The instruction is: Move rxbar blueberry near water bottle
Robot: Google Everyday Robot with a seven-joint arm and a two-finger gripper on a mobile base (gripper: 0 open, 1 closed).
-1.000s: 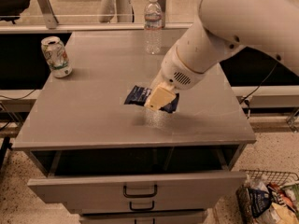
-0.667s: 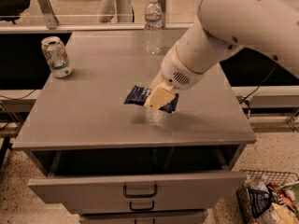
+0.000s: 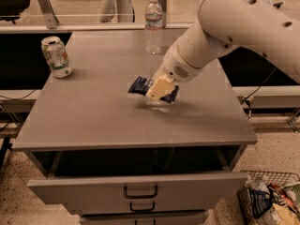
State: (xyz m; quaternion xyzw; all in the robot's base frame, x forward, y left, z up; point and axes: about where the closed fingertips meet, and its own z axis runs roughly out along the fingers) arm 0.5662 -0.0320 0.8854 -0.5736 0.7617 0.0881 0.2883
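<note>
The rxbar blueberry, a dark navy wrapper, is at the middle of the grey tabletop. My gripper is shut on its right part and covers it, holding the bar slightly above the surface. The water bottle, clear with a white cap, stands upright at the far edge of the table, behind the bar and some way off. My white arm reaches in from the upper right.
A white and green soda can stands at the table's left edge. A drawer below the tabletop is pulled out. A wire basket with bags sits on the floor at the lower right.
My gripper and the rxbar have moved together a little away from the table's front, toward the water bottle. The can and the bottle have not moved.
</note>
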